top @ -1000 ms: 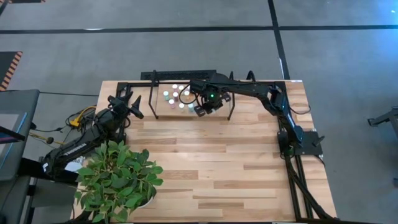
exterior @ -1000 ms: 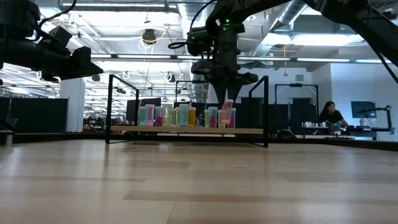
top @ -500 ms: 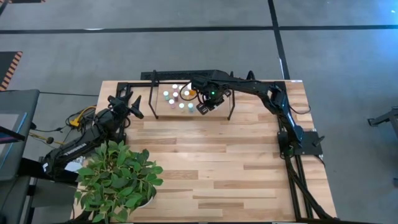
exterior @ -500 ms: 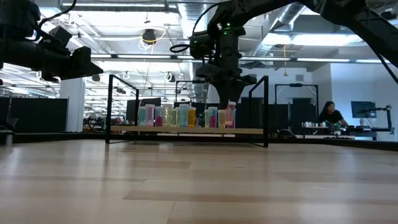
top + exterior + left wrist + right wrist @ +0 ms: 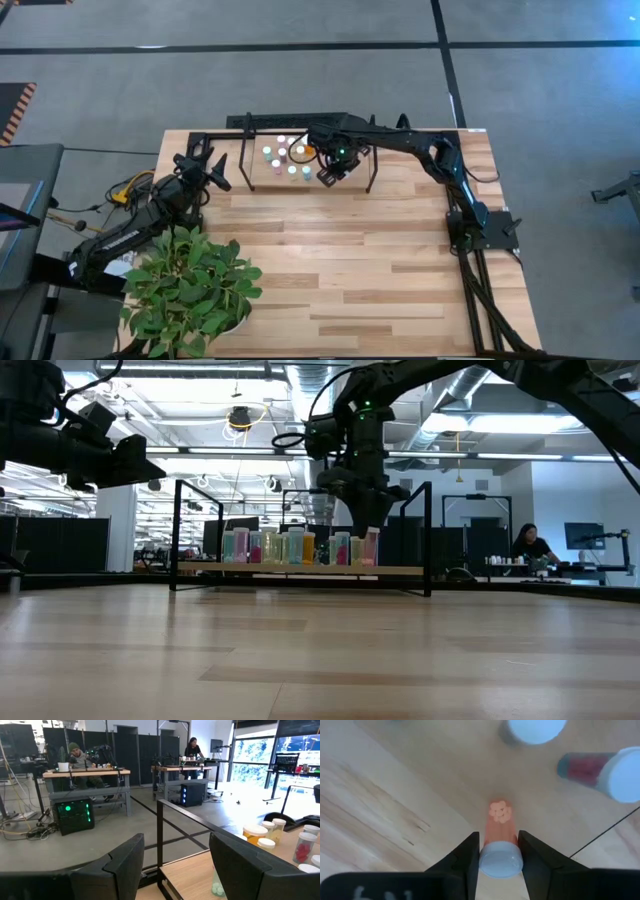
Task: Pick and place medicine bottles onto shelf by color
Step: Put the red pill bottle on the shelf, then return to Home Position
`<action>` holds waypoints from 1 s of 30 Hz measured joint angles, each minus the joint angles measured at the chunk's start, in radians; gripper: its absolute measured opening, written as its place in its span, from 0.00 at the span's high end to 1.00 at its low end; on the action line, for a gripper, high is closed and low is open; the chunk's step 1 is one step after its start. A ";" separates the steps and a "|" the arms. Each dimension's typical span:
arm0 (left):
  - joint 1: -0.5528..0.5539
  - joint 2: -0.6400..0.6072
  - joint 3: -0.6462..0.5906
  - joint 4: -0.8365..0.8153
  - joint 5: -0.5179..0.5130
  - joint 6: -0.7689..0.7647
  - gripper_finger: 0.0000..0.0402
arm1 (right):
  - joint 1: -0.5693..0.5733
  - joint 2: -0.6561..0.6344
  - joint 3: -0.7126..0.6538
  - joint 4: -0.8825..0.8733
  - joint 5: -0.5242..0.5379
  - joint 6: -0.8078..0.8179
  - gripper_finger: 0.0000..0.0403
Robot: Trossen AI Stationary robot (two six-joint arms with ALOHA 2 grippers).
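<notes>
From above, the right pincer (image 5: 330, 172) hangs over the shelf (image 5: 245, 160) at the bench's (image 5: 340, 270) twelve o'clock edge, at the three o'clock end of the bottles (image 5: 285, 155); the left pincer (image 5: 205, 165) waits off the shelf's nine o'clock end, with a plant (image 5: 190, 290) at the bench's seven o'clock corner.

At bench level, the right pincer (image 5: 365, 532) points straight down onto a pink bottle (image 5: 371, 548) at the row's three o'clock end; the other bottles (image 5: 270, 547) stand upright on the shelf board (image 5: 300, 569); a person (image 5: 530, 545) sits far behind.

The left wrist camera shows its own fingers (image 5: 125, 865) spread, nothing between them.

The right wrist camera shows the fingers (image 5: 470, 852) pinching the pink bottle (image 5: 500, 827) just under its pale cap (image 5: 501, 860), its base on the shelf board (image 5: 445, 795).
</notes>
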 joint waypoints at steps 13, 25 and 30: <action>0.000 0.000 0.000 0.000 0.000 0.000 0.47 | -0.003 -0.001 -0.012 0.037 -0.002 -0.023 0.64; 0.000 0.000 0.000 0.000 0.000 0.000 0.47 | -0.009 -0.001 -0.013 0.079 -0.002 -0.014 0.56; 0.000 0.000 0.000 0.000 0.000 0.000 0.47 | -0.016 -0.001 -0.013 0.078 0.000 0.037 0.49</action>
